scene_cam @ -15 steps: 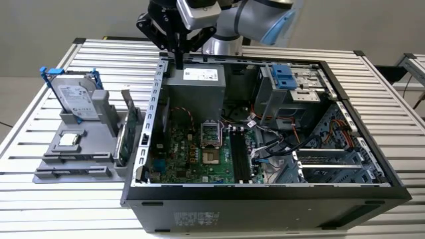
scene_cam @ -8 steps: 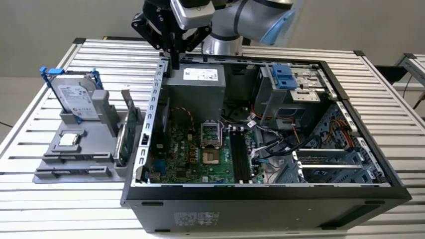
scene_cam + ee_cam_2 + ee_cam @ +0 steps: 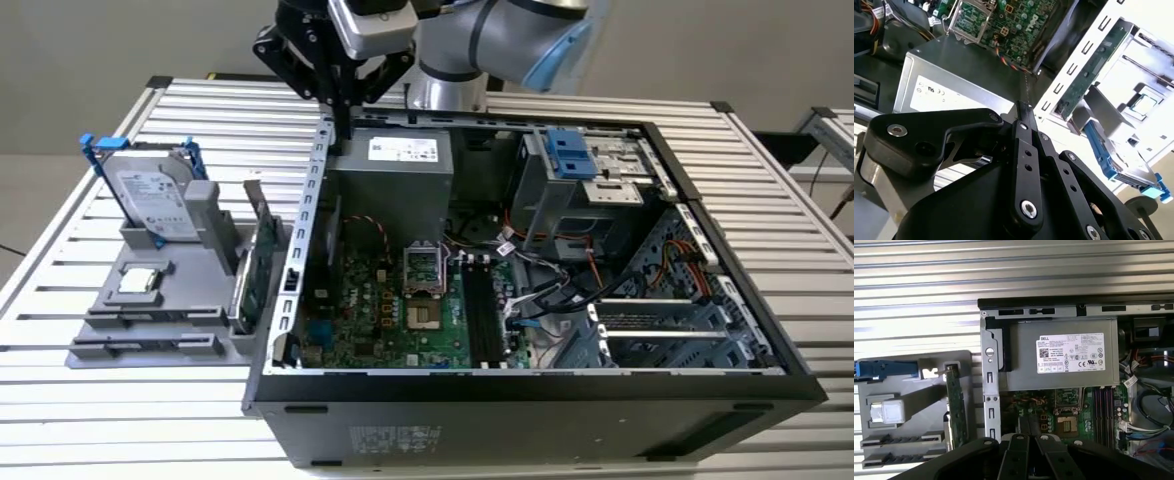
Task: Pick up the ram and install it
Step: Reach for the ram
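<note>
My gripper [image 3: 343, 132] hangs over the rear edge of the open computer case [image 3: 534, 385], above the grey power supply [image 3: 394, 165]. In both wrist views its black fingers meet at a narrow tip [image 3: 1024, 106] [image 3: 1028, 423]. The gripper is shut, and I see nothing between the fingers. The ram is hidden. The long dark memory slots [image 3: 478, 310] [image 3: 1105, 412] lie on the green motherboard, and I cannot tell whether a stick sits in them. The two toothed slots [image 3: 899, 449] at the front of the grey holder look dark.
On the slatted table, at the exterior view's left, a grey holder [image 3: 160, 305] carries a silver hard drive in a blue bracket [image 3: 150, 195], a square chip [image 3: 140, 280] and an upright green expansion card [image 3: 263, 250]. Cables and drive cages [image 3: 587, 165] crowd the case's right side.
</note>
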Robot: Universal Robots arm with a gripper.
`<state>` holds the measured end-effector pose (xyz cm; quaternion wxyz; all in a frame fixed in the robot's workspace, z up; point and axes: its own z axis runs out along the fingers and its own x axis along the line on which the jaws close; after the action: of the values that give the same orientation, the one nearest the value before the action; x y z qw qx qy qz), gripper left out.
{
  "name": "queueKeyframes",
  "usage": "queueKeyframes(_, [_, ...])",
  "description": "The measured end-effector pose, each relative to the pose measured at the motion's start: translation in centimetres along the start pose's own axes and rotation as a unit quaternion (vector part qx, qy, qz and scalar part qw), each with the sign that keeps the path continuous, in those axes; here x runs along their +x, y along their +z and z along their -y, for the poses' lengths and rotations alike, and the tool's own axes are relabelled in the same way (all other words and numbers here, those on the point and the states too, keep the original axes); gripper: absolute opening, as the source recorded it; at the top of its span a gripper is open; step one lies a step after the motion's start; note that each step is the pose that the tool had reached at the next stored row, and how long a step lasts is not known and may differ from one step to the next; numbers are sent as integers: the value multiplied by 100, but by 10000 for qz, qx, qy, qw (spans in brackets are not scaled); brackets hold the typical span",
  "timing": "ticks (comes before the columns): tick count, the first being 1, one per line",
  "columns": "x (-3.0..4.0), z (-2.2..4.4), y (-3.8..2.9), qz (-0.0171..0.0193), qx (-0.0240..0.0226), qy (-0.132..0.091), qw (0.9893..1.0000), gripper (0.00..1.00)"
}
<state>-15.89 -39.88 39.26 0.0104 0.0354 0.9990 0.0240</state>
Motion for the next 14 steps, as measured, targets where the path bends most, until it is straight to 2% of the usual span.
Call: queueKeyframes(14, [167,12,-4,0,0,0,10000,0])
